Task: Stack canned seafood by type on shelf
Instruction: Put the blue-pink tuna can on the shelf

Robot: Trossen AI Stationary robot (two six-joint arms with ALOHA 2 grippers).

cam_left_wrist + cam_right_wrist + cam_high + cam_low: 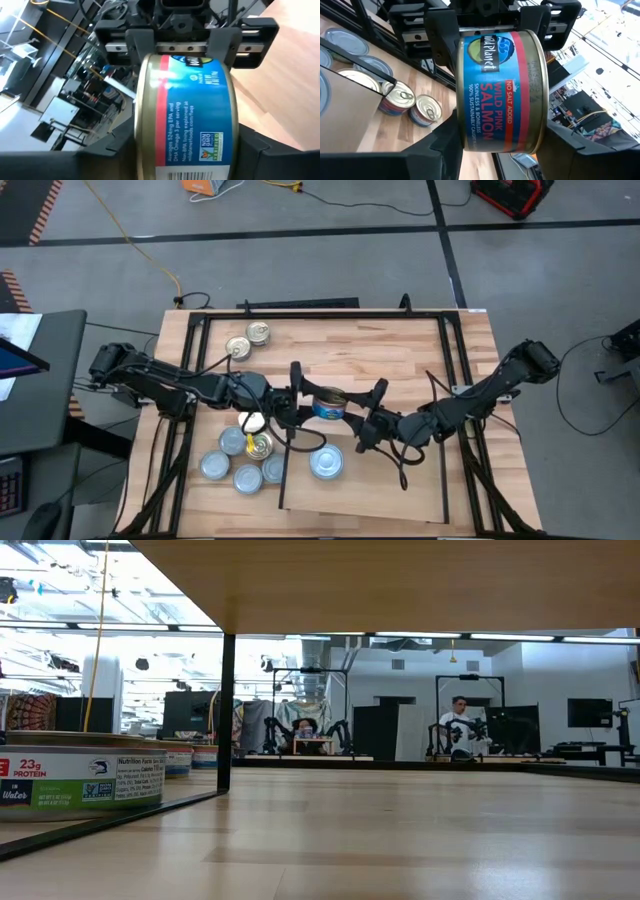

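Pinched between both grippers above the table (400, 345), a salmon tin (329, 404) hangs mid-handover, left gripper (296, 402) and right gripper (362, 418) each clamping its rigid, slick, fairly light sides, other tins (240, 465) just beside the left gripper.

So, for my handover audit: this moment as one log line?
phase: handover | salmon tin: mid-air between claws | left claw: gripping tin | right claw: around tin

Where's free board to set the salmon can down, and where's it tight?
Both grippers, left and right, meet at the salmon can mid-table. Free: the board beyond it, right of the two gold-lid tins, and the stretch right of the lone silver-lid tin. Crowded: the tin cluster near the left arm.
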